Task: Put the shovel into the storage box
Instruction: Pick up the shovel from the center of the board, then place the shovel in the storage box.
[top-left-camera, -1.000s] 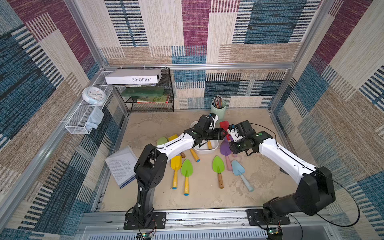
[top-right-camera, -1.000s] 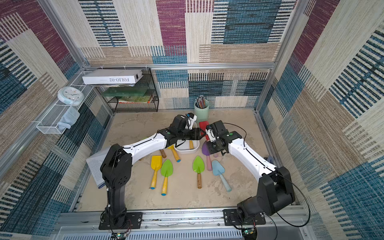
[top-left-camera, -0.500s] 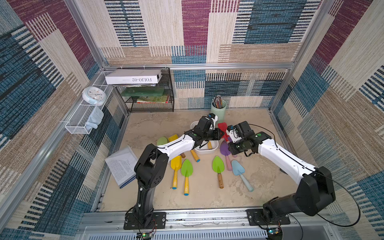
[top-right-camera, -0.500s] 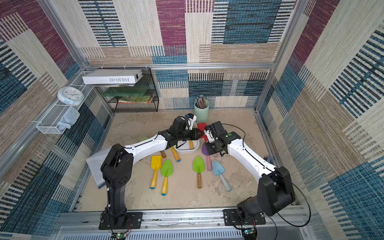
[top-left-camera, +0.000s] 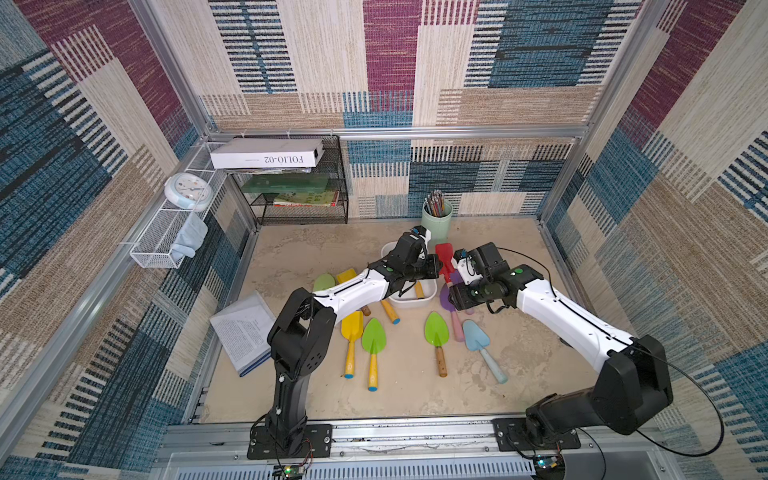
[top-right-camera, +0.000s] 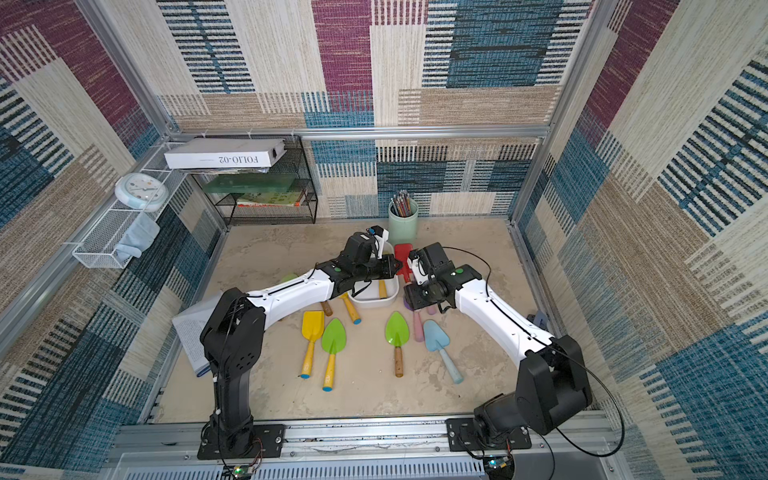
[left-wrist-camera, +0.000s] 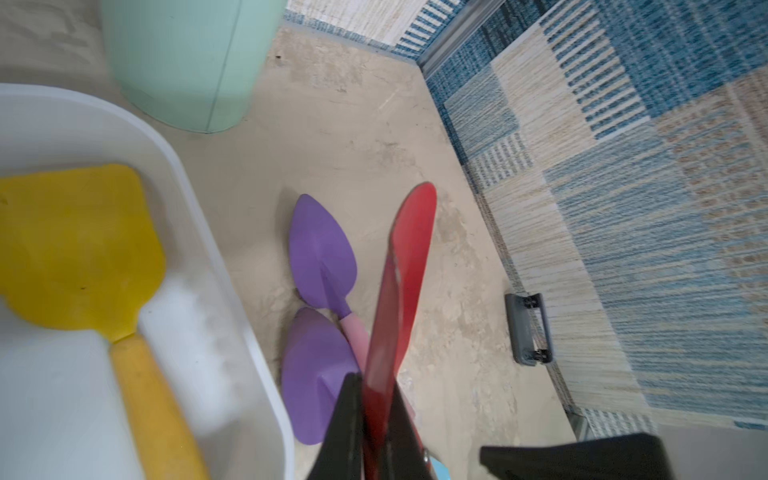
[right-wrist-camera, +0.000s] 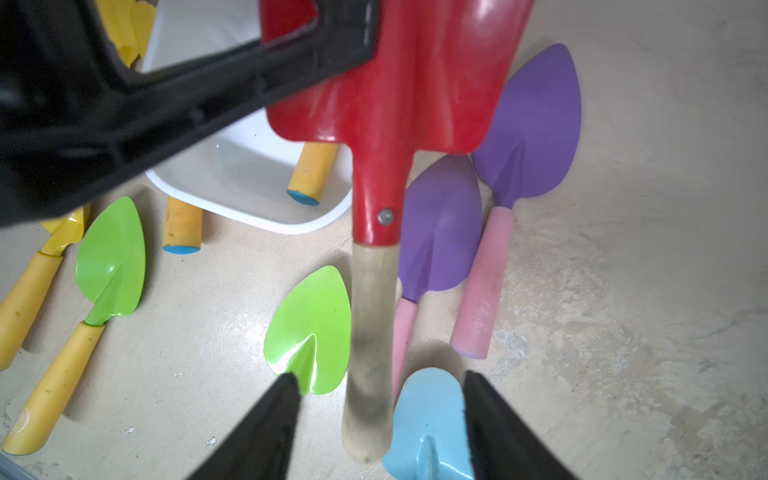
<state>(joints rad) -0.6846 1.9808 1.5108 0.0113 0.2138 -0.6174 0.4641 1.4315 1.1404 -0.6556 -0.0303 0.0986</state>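
The red shovel (top-left-camera: 444, 254) with a pale wooden handle (right-wrist-camera: 370, 332) hangs in the air just right of the storage box (top-left-camera: 409, 302), a low white tub. My left gripper (left-wrist-camera: 373, 386) is shut on the edge of its red blade (left-wrist-camera: 409, 257). My right gripper (right-wrist-camera: 380, 376) is open, one finger on each side of the handle's end without touching it. A yellow shovel (left-wrist-camera: 79, 249) lies inside the storage box (left-wrist-camera: 199, 232). In both top views the two grippers meet beside the box's right rim (top-right-camera: 395, 286).
Two purple shovels (right-wrist-camera: 532, 124) with pink handles, a light blue one (right-wrist-camera: 428, 415), green ones (top-left-camera: 436, 328) and yellow ones (top-left-camera: 352, 328) lie on the sandy floor round the box. A mint pencil cup (top-left-camera: 436, 222) stands behind it. An open book (top-left-camera: 245, 332) lies at the left.
My left gripper has shut on the red shovel's blade. My right gripper has opened and let go of the handle. Both arms have barely shifted.
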